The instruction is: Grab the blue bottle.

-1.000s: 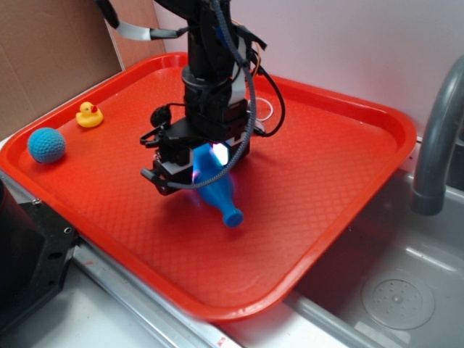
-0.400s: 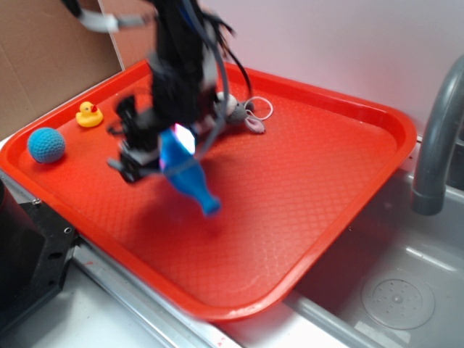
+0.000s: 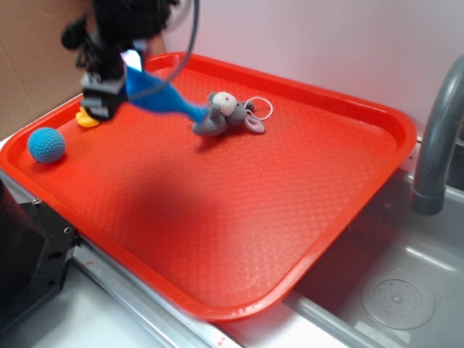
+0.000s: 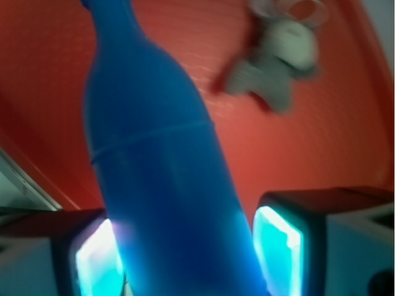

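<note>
hand [image 3: 109, 80] raised above tray's [image 3: 377, 181] far-left corner, pinching tilted blue bottle [image 3: 156, 98]

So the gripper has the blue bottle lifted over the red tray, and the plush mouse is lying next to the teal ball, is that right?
Not quite. The gripper does hold the blue bottle above the red tray, but the plush mouse lies near the tray's far edge, well apart from the teal ball. The yellow duck is what sits near the ball, as the exterior view shows.
</note>
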`<state>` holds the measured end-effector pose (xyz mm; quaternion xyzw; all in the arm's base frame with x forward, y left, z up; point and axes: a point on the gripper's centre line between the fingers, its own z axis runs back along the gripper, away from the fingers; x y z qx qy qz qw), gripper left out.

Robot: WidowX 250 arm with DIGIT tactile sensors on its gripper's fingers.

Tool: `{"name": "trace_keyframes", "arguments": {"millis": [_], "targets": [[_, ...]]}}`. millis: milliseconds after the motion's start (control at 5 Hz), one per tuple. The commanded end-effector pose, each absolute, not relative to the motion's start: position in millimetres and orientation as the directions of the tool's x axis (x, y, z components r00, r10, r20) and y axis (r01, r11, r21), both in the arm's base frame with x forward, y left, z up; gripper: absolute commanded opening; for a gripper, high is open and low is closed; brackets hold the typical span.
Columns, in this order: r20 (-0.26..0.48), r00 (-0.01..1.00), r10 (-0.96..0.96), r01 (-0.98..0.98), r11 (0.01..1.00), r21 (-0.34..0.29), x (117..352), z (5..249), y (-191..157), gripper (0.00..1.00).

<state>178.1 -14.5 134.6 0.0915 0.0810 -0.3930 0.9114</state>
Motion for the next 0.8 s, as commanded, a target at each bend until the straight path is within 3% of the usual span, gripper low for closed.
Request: {"name": "trace_keyframes", "arguments": {"millis": [0,200,400,600], "targets": [[-0.139,0.935,-0.325,0.334,0.942,0.044,170,185,5,0.0],[-0.091,0.992,-0.088,0.09,0.996,0.016,167,195,19,0.0],[-0.048,0.998,0.045,-0.044,0.999,0.026,159,198,23,0.0],[-0.067,0.997,0.039,-0.039,0.999,0.001,166,192,22,0.0]]}}
